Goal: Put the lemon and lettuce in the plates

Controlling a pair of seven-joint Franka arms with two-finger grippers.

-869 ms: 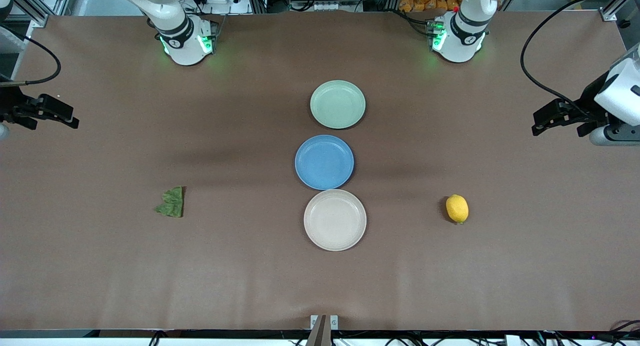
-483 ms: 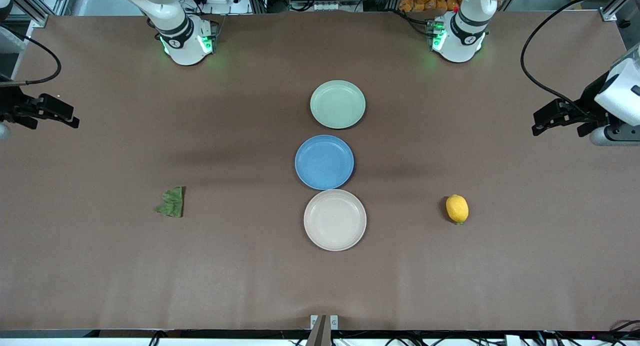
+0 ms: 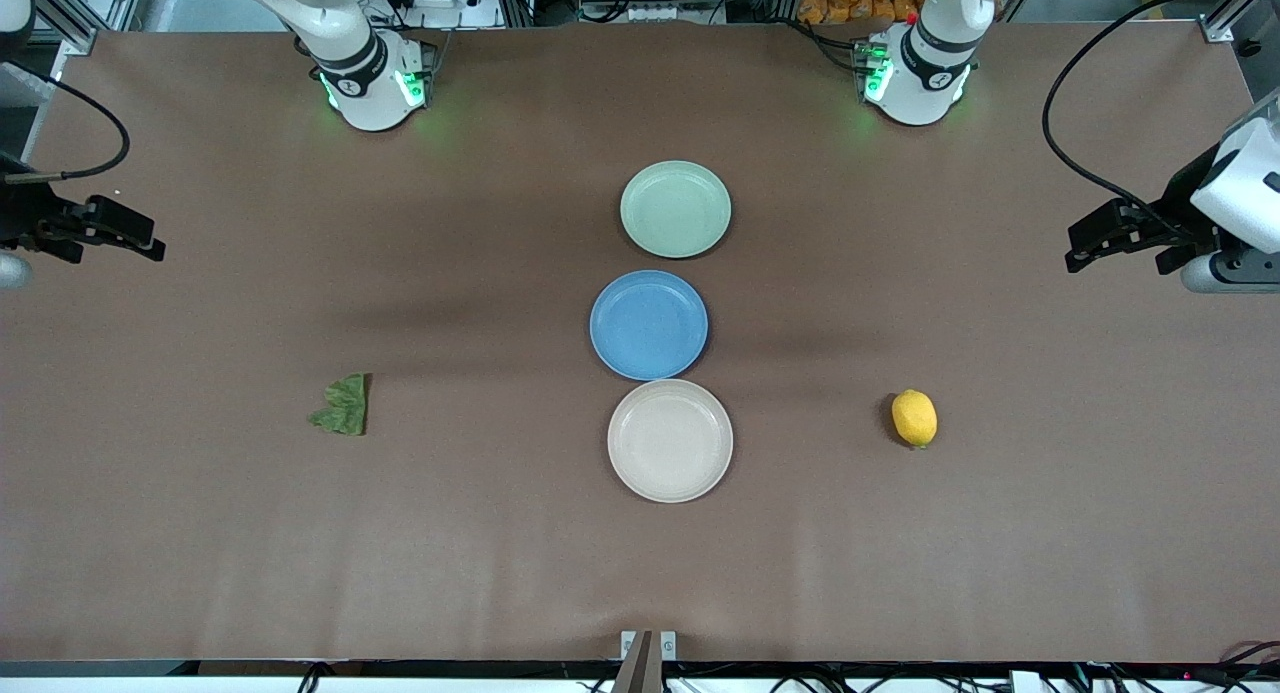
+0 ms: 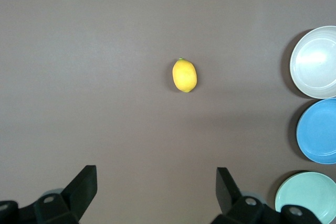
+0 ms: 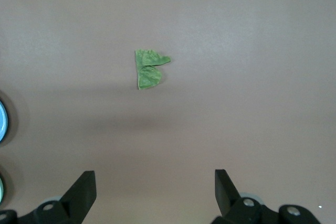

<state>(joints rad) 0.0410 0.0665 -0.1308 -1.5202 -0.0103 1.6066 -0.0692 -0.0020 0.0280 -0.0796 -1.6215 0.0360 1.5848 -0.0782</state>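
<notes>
Front view: three plates stand in a line down the middle of the brown table (image 3: 200,553). The mint plate (image 3: 675,209) is farthest from the camera, the blue plate (image 3: 648,324) is in the middle, and the beige plate (image 3: 670,440) is nearest; the blue and beige rims touch or nearly so. All three are bare. The lettuce (image 3: 343,406) lies flat toward the right arm's end, well apart from the plates, with open tabletop all around it. The lemon (image 3: 914,418) lies toward the left arm's end, about level with the beige plate, also with free room on every side. The right gripper (image 3: 125,235) hangs over the table's edge at its own end, and the left gripper (image 3: 1095,241) hangs over the table near the edge at its end; both are well apart from the food and hold nothing.

Left wrist view: the left gripper (image 4: 156,192) has its fingers spread wide and empty. The lemon (image 4: 184,75) lies on bare table, with the beige plate (image 4: 314,62), blue plate (image 4: 318,131) and mint plate (image 4: 307,196) in a row off to the side.

Right wrist view: the right gripper (image 5: 155,195) is spread wide and empty too. The lettuce (image 5: 149,68) lies alone on the table, nothing near it.
</notes>
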